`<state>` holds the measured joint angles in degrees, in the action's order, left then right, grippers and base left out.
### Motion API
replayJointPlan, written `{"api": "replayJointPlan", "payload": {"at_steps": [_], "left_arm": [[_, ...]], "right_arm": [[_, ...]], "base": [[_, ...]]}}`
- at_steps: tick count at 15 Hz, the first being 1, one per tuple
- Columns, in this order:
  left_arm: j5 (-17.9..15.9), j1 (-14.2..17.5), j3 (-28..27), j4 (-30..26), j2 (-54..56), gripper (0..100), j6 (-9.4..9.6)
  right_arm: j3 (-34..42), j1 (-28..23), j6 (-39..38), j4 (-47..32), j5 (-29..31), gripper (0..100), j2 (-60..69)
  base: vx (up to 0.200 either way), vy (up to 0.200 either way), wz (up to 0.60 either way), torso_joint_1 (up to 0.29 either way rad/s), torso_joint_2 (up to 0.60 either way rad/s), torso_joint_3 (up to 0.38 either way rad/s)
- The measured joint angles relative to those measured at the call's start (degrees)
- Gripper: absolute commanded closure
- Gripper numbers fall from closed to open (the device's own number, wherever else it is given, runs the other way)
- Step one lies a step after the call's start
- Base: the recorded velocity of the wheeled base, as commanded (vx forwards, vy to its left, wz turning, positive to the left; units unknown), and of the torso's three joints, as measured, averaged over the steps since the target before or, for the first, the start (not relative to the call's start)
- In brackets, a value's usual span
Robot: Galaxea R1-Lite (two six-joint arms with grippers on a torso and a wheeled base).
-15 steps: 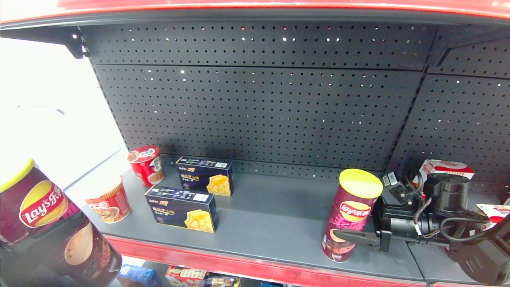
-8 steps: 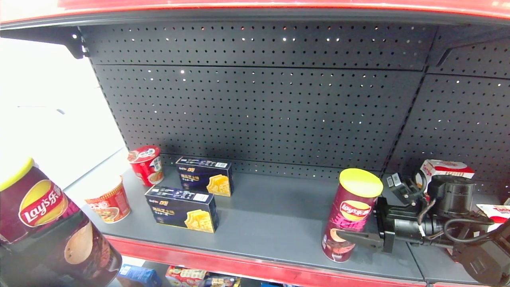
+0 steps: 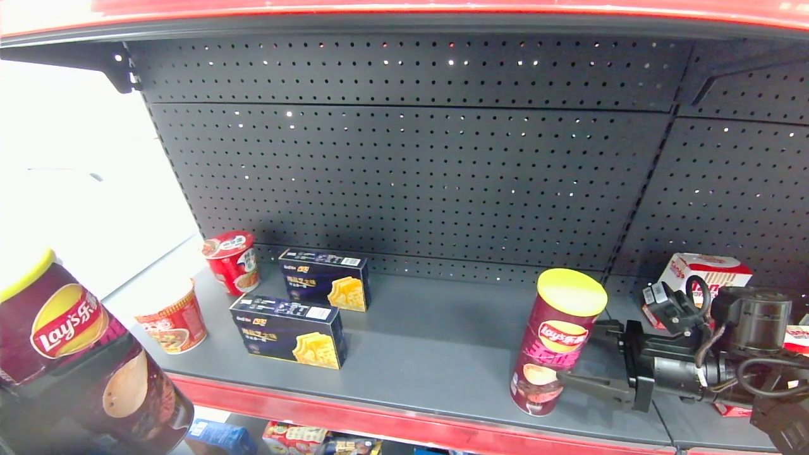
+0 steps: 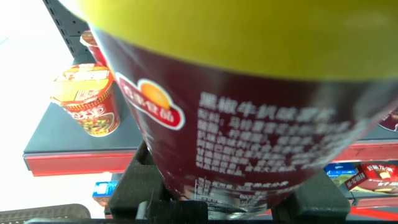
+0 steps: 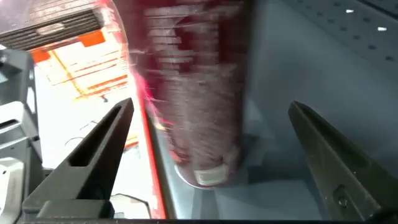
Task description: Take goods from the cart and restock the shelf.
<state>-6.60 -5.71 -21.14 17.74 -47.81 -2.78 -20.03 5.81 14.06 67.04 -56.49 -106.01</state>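
Observation:
A maroon chips can with a yellow lid (image 3: 559, 338) stands upright on the grey shelf (image 3: 430, 354), right of centre near the front edge. My right gripper (image 3: 591, 354) is open just to the right of it, fingertips level with the can's lower half and not touching it. In the right wrist view the can (image 5: 199, 93) stands beyond the spread fingers (image 5: 93, 162) of the right gripper (image 5: 211, 106). A second, similar chips can (image 3: 69, 341) is at lower left, with my left gripper (image 4: 230, 199) shut on its body (image 4: 236, 124).
Two red noodle cups (image 3: 232, 260) (image 3: 174, 319) and two dark blue boxes (image 3: 325, 278) (image 3: 291, 330) sit on the shelf's left half. White and red boxes (image 3: 705, 272) stand at the far right behind the right arm. A perforated back panel (image 3: 404, 170) closes the shelf.
My right gripper has drawn back to the right, away from the chips can that stood between its fingers; the can stays upright. The left arm and its can have not moved.

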Motion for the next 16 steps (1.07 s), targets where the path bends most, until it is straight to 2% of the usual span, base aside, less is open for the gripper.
{"api": "replayJointPlan", "payload": {"at_steps": [7,16], "left_arm": [[-0.02,0.0,-0.07,-0.01,0.0,100,-0.01],[0.02,0.09,0.59,-0.01,0.11,100,0.0]], "right_arm": [[-0.67,-3.07,0.0,0.0,0.09,0,-0.57],[2.56,-0.63,0.01,-0.12,-0.2,0,4.44]], "base": [[0.0,0.0,0.0,0.0,0.0,0.0],[0.0,0.0,0.0,0.0,0.0,0.0]]}}
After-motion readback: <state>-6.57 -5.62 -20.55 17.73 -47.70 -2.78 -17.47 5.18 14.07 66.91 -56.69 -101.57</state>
